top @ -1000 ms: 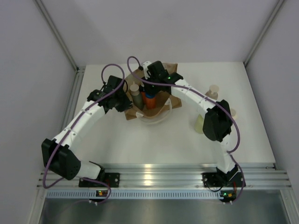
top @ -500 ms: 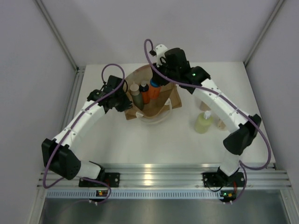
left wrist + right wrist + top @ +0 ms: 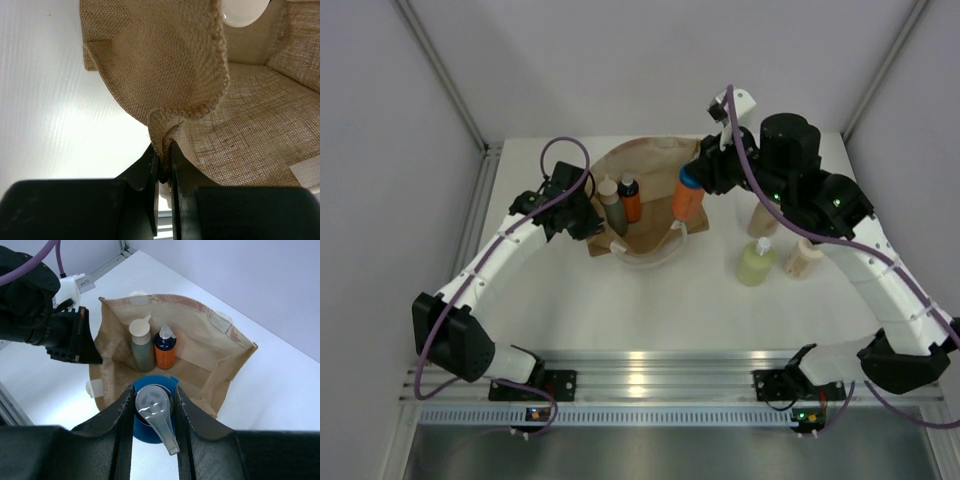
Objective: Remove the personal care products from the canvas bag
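Note:
The canvas bag [image 3: 655,165] stands open at the back middle of the table. A dark grey-green bottle [image 3: 612,208] and an orange bottle [image 3: 632,203] stand inside it; both also show in the right wrist view, the grey-green one [image 3: 142,352] left of the orange one [image 3: 165,354]. My right gripper [image 3: 696,177] is shut on the clear grey pump top above the blue cap of a second orange bottle [image 3: 685,200] and holds it above the bag's right edge; the pump top sits between my fingers. My left gripper [image 3: 164,159] is shut on the bag's left rim [image 3: 162,135].
A yellow-green bottle [image 3: 757,263], a tan bottle [image 3: 803,258] and a cream bottle [image 3: 762,219] stand on the table right of the bag. The bag's white rope handle [image 3: 655,258] loops out in front. Side walls close in the table.
My right gripper has risen out of the bag with the orange bottle and moved right, to above the bag's right edge. The left gripper has kept its hold on the rim.

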`<state>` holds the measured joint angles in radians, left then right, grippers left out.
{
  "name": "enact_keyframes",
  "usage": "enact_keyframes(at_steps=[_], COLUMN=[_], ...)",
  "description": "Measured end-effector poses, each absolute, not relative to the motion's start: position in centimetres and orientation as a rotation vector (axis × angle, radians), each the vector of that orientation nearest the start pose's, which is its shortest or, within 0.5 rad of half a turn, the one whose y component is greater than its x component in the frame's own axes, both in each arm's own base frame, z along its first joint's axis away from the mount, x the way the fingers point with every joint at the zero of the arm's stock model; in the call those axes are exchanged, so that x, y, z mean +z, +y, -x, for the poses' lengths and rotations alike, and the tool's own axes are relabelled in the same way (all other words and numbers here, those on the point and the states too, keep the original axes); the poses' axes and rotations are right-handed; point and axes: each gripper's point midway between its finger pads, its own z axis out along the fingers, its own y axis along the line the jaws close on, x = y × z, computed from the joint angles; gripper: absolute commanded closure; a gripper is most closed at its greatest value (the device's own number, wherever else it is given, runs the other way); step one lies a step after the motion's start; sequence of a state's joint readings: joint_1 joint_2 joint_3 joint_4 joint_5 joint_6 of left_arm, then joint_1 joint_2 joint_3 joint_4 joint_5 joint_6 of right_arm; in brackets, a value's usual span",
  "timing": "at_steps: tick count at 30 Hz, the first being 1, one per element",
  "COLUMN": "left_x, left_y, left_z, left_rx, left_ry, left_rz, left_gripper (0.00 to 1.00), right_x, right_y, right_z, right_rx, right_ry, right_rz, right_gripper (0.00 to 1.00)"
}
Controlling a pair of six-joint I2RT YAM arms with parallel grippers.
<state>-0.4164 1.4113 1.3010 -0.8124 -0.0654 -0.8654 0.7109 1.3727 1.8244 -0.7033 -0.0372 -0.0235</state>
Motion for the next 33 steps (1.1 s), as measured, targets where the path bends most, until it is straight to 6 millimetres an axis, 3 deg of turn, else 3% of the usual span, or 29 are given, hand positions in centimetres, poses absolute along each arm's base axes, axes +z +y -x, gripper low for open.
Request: enact_keyframes(at_steps=[4,7,18,23,27,30,31,33], left_x=[18.9,18.9,18.7,18.6,18.7,18.6,18.6,18.6], left_y=[-16.4,-16.3,-16.2,-16.2,-16.2,-16.2,-16.2,-16.2], left_z=[-32.0,-32.0,-32.0,-32.1,-32.1,-32.1,-32.1,-32.1], left_rx=[-0.442,-0.440,-0.432,-0.430,-0.430,-0.428,-0.427,-0.427], left_ry=[2.484,2.485,2.490,2.494,2.495,2.496,2.495,2.496], left_rz=[0.592,0.585,0.570,0.564,0.559,0.555,0.553,0.552], left_gripper=[1.00,1.00,1.00,1.00,1.00,1.00,1.00,1.00], right_x=[41.4,38.6,23.5,18.6,16.3,16.3,16.3,16.4], right_y=[24.1,22.8,19.0,17.5,16.8,16.8,16.7,16.5], right_z=[-27.9,-27.2,-24.3,-23.0,-23.1,-23.3,-23.3,-23.2], right_rx=[0.491,0.460,0.337,0.315,0.286,0.308,0.314,0.324], right_ry=[1.750,1.812,2.115,2.168,2.176,2.137,2.124,2.109], right_rz=[0.669,0.648,0.625,0.577,0.520,0.471,0.455,0.426], right_gripper=[1.00,1.00,1.00,1.00,1.00,0.85,0.68,0.61])
